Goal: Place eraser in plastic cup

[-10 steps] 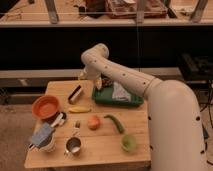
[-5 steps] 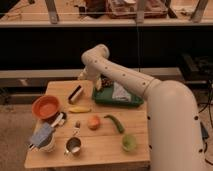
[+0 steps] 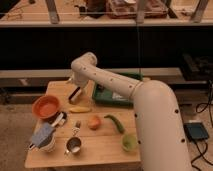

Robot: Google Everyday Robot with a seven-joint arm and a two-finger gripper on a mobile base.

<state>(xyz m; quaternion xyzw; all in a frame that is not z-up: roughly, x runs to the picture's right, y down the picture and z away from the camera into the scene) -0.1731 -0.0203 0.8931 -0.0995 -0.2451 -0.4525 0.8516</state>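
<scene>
Wooden tabletop (image 3: pixel 100 152) filled the lower frame, its right edge hidden by the bulky white arm (image 3: pixel 155 120), which also covered much of a green tray (image 3: pixel 104 95). At the table's upper left the gripper (image 3: pixel 73 85) hung with its claw spread wide, just over the eraser (image 3: pixel 76 93); contact was unclear. The eraser was a slim, tilted black bar with a pale face. At lower right, well apart, stood the small, smooth, light-green plastic cup (image 3: pixel 129 142).
</scene>
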